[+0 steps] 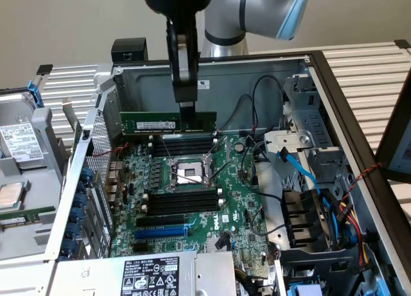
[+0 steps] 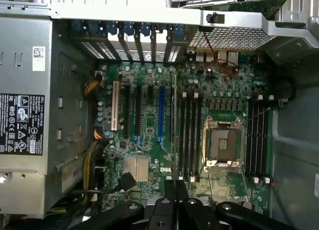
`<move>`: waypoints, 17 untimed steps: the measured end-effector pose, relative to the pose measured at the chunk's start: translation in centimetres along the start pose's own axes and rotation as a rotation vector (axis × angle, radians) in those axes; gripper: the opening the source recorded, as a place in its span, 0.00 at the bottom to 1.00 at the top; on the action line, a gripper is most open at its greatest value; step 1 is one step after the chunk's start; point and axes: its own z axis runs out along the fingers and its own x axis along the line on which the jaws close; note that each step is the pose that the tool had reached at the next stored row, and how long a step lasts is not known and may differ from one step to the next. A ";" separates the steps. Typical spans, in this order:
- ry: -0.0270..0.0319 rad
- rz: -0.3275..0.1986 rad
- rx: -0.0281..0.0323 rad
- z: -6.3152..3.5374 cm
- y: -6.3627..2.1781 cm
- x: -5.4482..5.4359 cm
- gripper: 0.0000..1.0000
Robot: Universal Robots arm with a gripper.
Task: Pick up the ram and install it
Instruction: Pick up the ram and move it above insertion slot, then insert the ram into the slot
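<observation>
The ram (image 1: pixel 151 124), a green stick with a white label, hangs level above the motherboard (image 1: pixel 237 200) inside the open computer case (image 1: pixel 257 71), seen against the case's rear wall in the exterior view. The gripper (image 1: pixel 187 119) pinches it by the upper edge towards one end, fingers drawn close on the thin board. The stick is clear of the board and not seated. It runs the same way as the black memory slots (image 1: pixel 182 144) that flank the CPU socket (image 1: pixel 186 174), though which bank lies directly beneath cannot be told. Gripped from the top, its contact edge faces down and free, apparently so that it can meet a slot squarely along its whole length.
</observation>
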 end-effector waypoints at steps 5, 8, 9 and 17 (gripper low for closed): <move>-0.0021 0.000 0.0000 0.77 -0.74 -1.4 0.12; -0.0025 0.000 -0.0001 1.14 -0.84 -2.4 0.12; -0.0025 0.000 -0.0002 1.15 -0.87 -2.6 0.12; -0.0024 0.000 -0.0001 1.15 -0.87 -2.6 0.12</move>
